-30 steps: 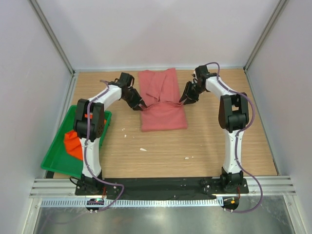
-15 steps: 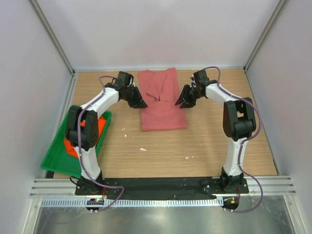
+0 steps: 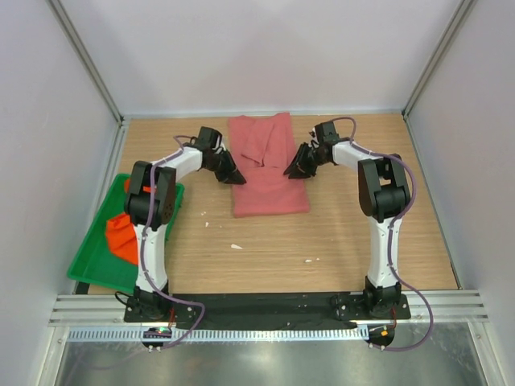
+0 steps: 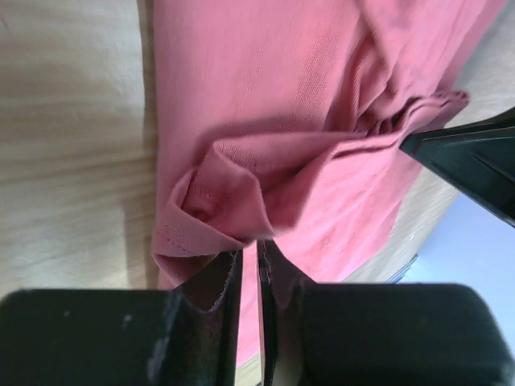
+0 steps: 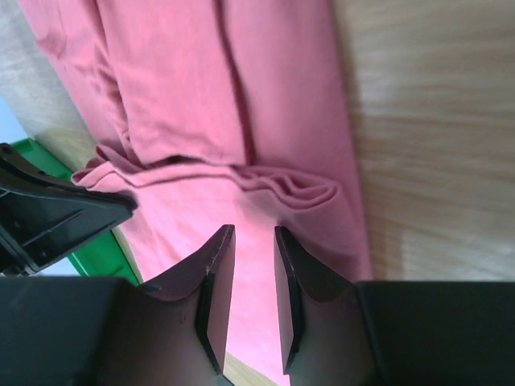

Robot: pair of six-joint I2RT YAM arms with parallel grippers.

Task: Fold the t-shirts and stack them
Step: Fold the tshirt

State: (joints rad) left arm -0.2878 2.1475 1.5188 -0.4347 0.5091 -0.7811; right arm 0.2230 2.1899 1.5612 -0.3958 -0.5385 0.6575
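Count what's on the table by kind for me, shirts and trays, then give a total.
T-shirts: 2, the pink t-shirt laid flat and the orange t-shirt in the tray
Trays: 1, the green tray
Total: 3

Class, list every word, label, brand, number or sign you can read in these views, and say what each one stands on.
None can be read in any view.
The pink shirt, orange shirt and green tray show no print or label.
The small fittings by the left arm's base are too small to tell whether they carry any text.
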